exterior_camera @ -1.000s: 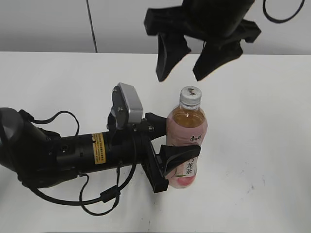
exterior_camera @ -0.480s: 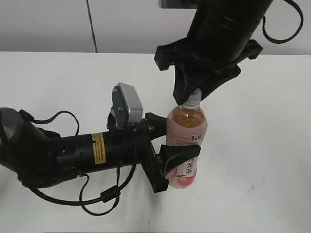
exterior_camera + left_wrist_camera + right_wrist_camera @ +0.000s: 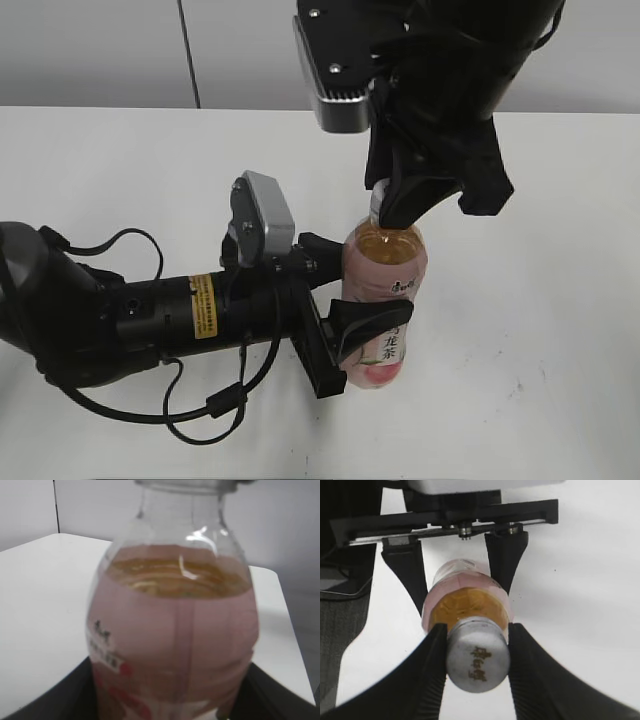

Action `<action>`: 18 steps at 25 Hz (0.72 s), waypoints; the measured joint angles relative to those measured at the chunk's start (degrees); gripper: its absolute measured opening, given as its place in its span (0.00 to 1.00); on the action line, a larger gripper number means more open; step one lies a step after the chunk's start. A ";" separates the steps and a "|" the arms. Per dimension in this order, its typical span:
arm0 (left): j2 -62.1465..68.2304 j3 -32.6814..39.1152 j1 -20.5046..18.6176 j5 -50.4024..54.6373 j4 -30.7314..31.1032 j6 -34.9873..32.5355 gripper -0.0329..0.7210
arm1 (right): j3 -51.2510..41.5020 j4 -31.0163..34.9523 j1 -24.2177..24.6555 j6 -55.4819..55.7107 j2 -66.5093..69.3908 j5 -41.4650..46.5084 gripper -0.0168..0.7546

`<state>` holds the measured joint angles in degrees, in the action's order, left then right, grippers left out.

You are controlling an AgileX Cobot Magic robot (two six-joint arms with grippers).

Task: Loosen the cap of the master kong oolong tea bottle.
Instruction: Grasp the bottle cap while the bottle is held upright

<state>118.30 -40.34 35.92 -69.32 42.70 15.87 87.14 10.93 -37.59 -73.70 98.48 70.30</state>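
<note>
White table under a pale grey wall carries the whole scene; the master kong oolong tea bottle stands upright near the table's middle, its amber tea level showing above the pink label. Left gripper, reaching in horizontally from the left on a black arm with a yellow sticker, has its two fingers pressed against opposite sides of the bottle body, clamping it at label height; the left wrist view fills with the bottle at close range, black gripper parts visible at both lower corners. Right gripper comes down from above; its dark fingers sit pinched on the cap, of which only a sliver shows in the exterior view. Right wrist view: cap, white with a small dark logo on top, held between both finger pads touching its sides; below it, the left gripper's fingers flank the bottle.
</note>
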 joint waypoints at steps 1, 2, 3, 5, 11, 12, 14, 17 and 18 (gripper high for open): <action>0.00 0.00 0.00 0.00 0.00 0.00 0.58 | 0.00 0.12 0.00 -0.51 0.00 0.02 0.38; 0.00 0.00 0.00 0.00 0.00 -0.06 0.58 | 0.00 0.12 0.00 -0.29 0.00 0.02 0.38; 0.00 0.00 0.00 0.00 0.03 -0.06 0.58 | 0.00 0.18 0.00 0.69 0.00 0.02 0.39; 0.00 0.00 0.00 0.00 -0.02 0.02 0.58 | 0.00 0.67 0.00 4.10 0.00 -0.14 0.49; 0.00 0.00 0.00 0.00 -0.02 0.07 0.58 | 0.21 3.33 0.00 17.92 0.00 -0.21 0.84; 0.00 0.00 0.00 0.00 -0.02 0.07 0.58 | 0.69 3.58 0.00 21.45 0.00 -0.21 0.84; 0.00 0.00 0.00 0.00 -0.02 0.07 0.58 | 2.35 3.69 0.00 31.76 0.00 -0.21 0.83; 0.00 0.00 0.00 0.00 -0.02 0.08 0.58 | 6.39 3.38 0.00 51.54 0.00 -0.21 0.79; 0.00 0.00 0.00 0.00 -0.02 0.08 0.58 | 7.83 2.78 -0.04 59.11 0.00 -0.21 0.78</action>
<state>118.30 -40.34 35.92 -69.32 42.67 15.95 94.97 13.71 -37.63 -14.60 98.48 70.10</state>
